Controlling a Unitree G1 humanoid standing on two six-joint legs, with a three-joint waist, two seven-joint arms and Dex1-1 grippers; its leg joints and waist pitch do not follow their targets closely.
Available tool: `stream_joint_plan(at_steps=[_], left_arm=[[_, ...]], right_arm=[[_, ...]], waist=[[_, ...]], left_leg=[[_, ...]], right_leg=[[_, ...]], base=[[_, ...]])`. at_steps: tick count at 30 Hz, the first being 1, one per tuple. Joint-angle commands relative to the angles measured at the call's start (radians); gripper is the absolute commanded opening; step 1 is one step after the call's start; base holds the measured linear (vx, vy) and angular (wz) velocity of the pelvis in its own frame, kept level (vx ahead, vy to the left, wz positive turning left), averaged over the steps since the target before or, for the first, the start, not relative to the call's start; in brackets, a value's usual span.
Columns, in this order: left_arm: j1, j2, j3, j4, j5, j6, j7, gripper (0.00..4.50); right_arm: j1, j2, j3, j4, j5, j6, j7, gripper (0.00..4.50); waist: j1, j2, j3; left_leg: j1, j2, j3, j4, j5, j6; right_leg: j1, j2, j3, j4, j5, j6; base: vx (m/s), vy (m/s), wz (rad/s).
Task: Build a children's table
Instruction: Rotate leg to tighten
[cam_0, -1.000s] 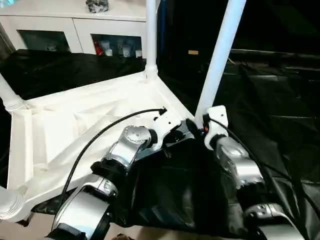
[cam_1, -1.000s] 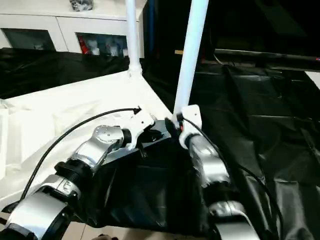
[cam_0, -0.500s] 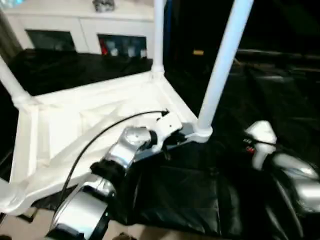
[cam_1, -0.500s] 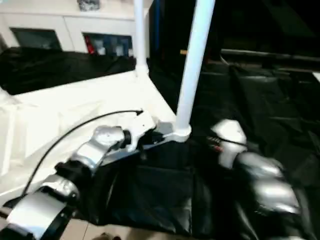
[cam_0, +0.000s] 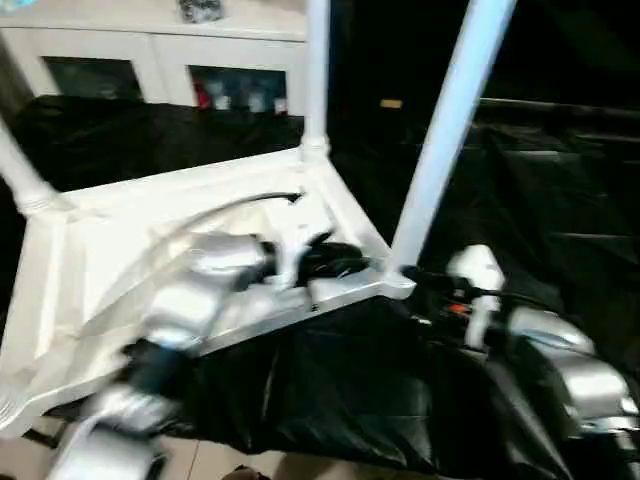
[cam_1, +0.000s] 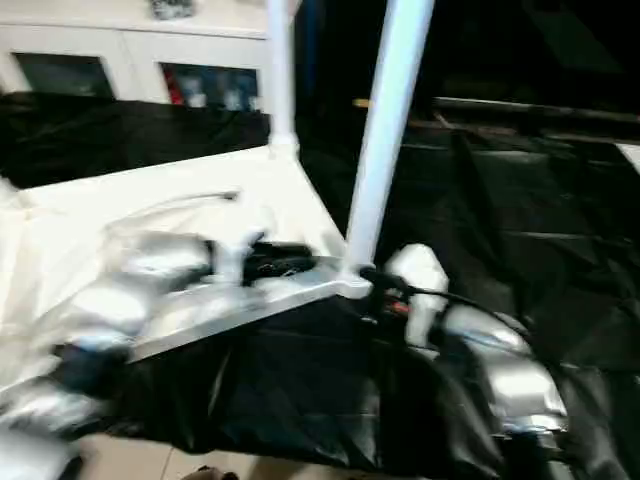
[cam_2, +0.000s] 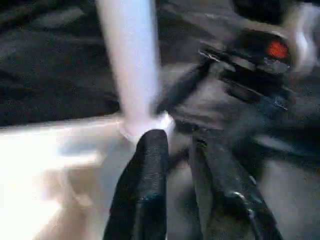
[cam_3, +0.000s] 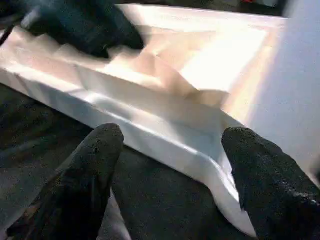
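Note:
The children's table lies upside down, its white ribbed top (cam_0: 120, 250) on black sheeting. White legs stand in its corner sockets: one at the near right corner (cam_0: 440, 150), one at the far corner (cam_0: 317, 70) and one at the left (cam_0: 20, 170). My left gripper (cam_0: 335, 262) is moving over the top's near rim, just left of the near right leg. In the left wrist view its fingers (cam_2: 145, 180) stand slightly apart with nothing between them. My right gripper (cam_3: 173, 135) is open and faces the near right corner socket (cam_3: 220, 170) from the right, a little apart from it.
A white cabinet (cam_0: 150, 50) with glass doors stands behind the table. Black sheeting (cam_0: 560, 180) covers the ground to the right and in front. A strip of light floor (cam_0: 210, 465) shows at the near edge.
My right gripper let go of the near right leg's base, swung out to the right, then came partly back. My left fingers have parted slightly and that arm is moving.

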Motion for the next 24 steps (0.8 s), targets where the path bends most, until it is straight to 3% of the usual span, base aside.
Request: stream_joint_plan(at_steps=[1,3,5,6,7,9,14,16,19,21,22,24], left_arm=[[0.034,0.059,0.018,-0.115,-0.029,0.095,-0.03,1.3],[0.075,0.108,0.028,-0.187,-0.045,0.149,-0.032,1.43],[0.127,0.144,0.044,-0.238,-0.055,0.182,-0.026,1.61],[0.157,0.161,0.053,-0.262,-0.054,0.201,-0.017,1.7],[0.183,0.176,0.059,-0.283,-0.053,0.217,-0.009,1.76],[0.207,0.188,0.065,-0.299,-0.051,0.229,-0.003,1.87],[0.318,0.25,0.079,-0.382,-0.054,0.311,0.037,2.29],[0.341,0.273,0.071,-0.388,-0.034,0.32,0.057,2.5],[0.363,0.292,0.064,-0.382,-0.01,0.321,0.078,2.67],[0.37,0.297,0.061,-0.378,-0.002,0.319,0.09,2.73],[0.372,0.295,0.06,-0.374,0.003,0.316,0.1,2.98],[0.371,0.295,0.054,-0.362,0.015,0.308,0.118,3.04]], right_arm=[[-0.022,0.012,0.018,0.006,-0.002,0.008,-0.009,3.58],[-0.037,0.033,0.024,0.021,-0.005,0.006,-0.024,3.58],[-0.06,0.071,0.021,0.051,-0.018,-0.01,-0.072,3.58],[-0.079,0.098,0.014,0.078,-0.028,-0.013,-0.115,3.58],[-0.093,0.121,0.009,0.1,-0.036,-0.02,-0.148,3.58],[-0.108,0.142,0.004,0.122,-0.044,-0.023,-0.183,3.58],[-0.174,0.247,0.006,0.226,-0.073,-0.019,-0.324,3.58],[-0.206,0.287,-0.008,0.281,-0.083,-0.031,-0.394,3.58],[-0.262,0.346,-0.044,0.378,-0.102,-0.09,-0.529,3.58],[-0.302,0.377,-0.075,0.442,-0.109,-0.119,-0.626,3.58],[-0.322,0.389,-0.094,0.471,-0.104,-0.126,-0.666,3.58],[-0.348,0.401,-0.121,0.513,-0.1,-0.144,-0.728,3.58]], waist=[[0.002,-0.007,-0.063],[0.002,-0.004,-0.062],[0.003,-0.003,-0.058],[0.005,0.004,-0.06],[-0.001,0.0,-0.057],[0.0,0.002,-0.059],[-0.005,0.004,-0.059],[-0.008,0.0,-0.057],[-0.012,0.006,-0.057],[-0.014,0.003,-0.057],[-0.015,0.006,-0.057],[-0.013,0.006,-0.059]], left_leg=[[0.015,0.039,-0.012,-0.077,-0.274,0.034],[0.023,0.037,-0.009,-0.076,-0.289,0.023],[0.023,0.035,-0.008,-0.079,-0.306,0.011],[0.028,0.036,-0.009,-0.079,-0.311,0.002],[0.019,0.033,-0.01,-0.083,-0.315,-0.007],[0.028,0.033,-0.009,-0.08,-0.333,-0.019],[0.028,0.031,-0.011,-0.084,-0.356,-0.036],[0.026,0.029,-0.012,-0.085,-0.362,-0.038],[0.03,0.029,-0.014,-0.085,-0.387,-0.056],[0.031,0.028,-0.015,-0.085,-0.395,-0.064],[0.034,0.028,-0.015,-0.085,-0.403,-0.068],[0.035,0.028,-0.014,-0.085,-0.406,-0.072]], right_leg=[[0.041,-0.048,0.038,-0.068,-0.348,-0.196],[0.034,-0.044,0.04,-0.073,-0.347,-0.194],[0.032,-0.041,0.04,-0.074,-0.355,-0.189],[0.029,-0.043,0.042,-0.072,-0.351,-0.191],[0.034,-0.041,0.041,-0.071,-0.358,-0.188],[0.028,-0.042,0.043,-0.073,-0.366,-0.181],[0.027,-0.039,0.044,-0.071,-0.369,-0.171],[0.027,-0.039,0.044,-0.073,-0.382,-0.165],[0.02,-0.041,0.045,-0.074,-0.409,-0.154],[0.019,-0.041,0.045,-0.073,-0.41,-0.149],[0.018,-0.038,0.045,-0.072,-0.402,-0.144],[0.017,-0.038,0.047,-0.07,-0.382,-0.139]], base=[[0.0,0.0,0.0],[0.0,0.0,0.0],[0.0,0.0,0.0],[0.0,0.0,0.0],[0.0,0.0,0.0],[0.0,0.0,0.0],[0.0,0.0,0.0],[0.0,0.0,0.0],[0.0,0.0,0.0],[0.0,0.0,0.0],[0.0,0.0,0.0],[0.0,0.0,0.0]])
